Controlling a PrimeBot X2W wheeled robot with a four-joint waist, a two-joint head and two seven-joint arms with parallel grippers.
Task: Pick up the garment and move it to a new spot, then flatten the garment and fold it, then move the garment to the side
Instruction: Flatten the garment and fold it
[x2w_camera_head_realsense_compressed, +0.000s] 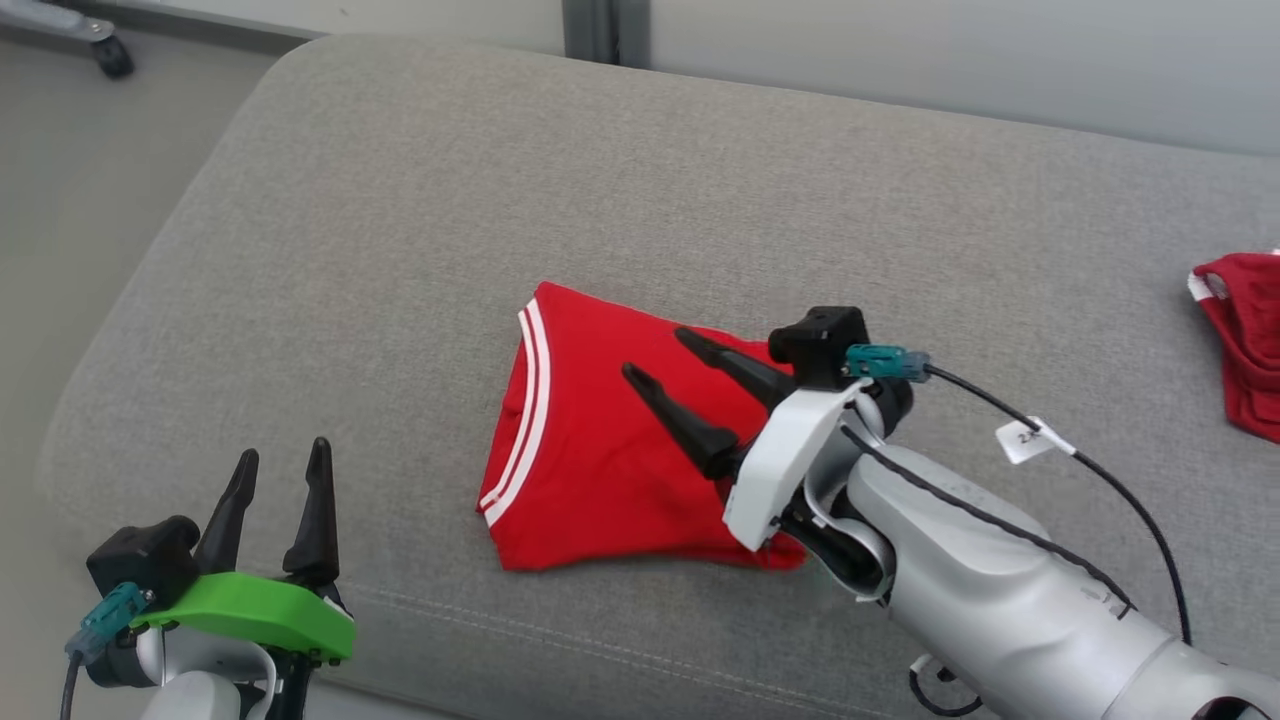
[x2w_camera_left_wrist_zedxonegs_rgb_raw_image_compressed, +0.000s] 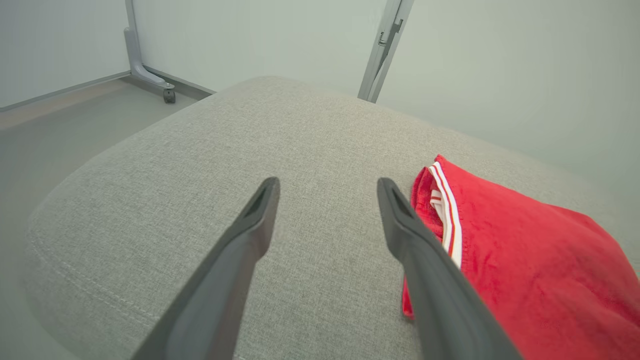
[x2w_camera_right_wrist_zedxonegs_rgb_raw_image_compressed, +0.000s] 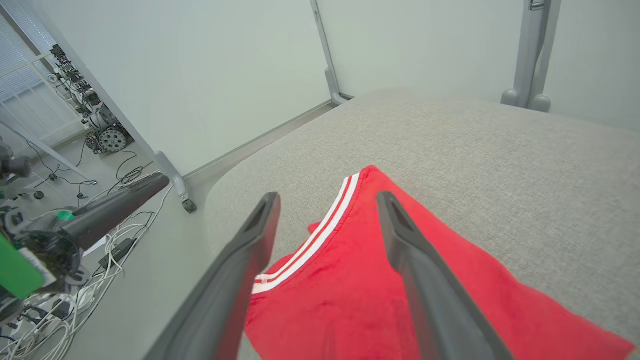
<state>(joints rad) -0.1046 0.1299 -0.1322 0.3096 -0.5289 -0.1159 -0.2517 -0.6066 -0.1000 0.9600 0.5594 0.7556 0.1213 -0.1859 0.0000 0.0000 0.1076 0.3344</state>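
The garment lies near the middle of the cushion and appears folded. Our right hand sits over it with fingers spread, pinching nothing; the tips do not touch the cloth. Our left hand stands spread at the near left, well apart from the garment.

Caution: if we pinch the top layer alone, the fold will likely open on lifting. A sideways drag may wrinkle the garment or push it off the near edge.

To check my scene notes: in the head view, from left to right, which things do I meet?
left gripper → red garment with white stripes → white tag on the cable → dark red cloth at the right edge
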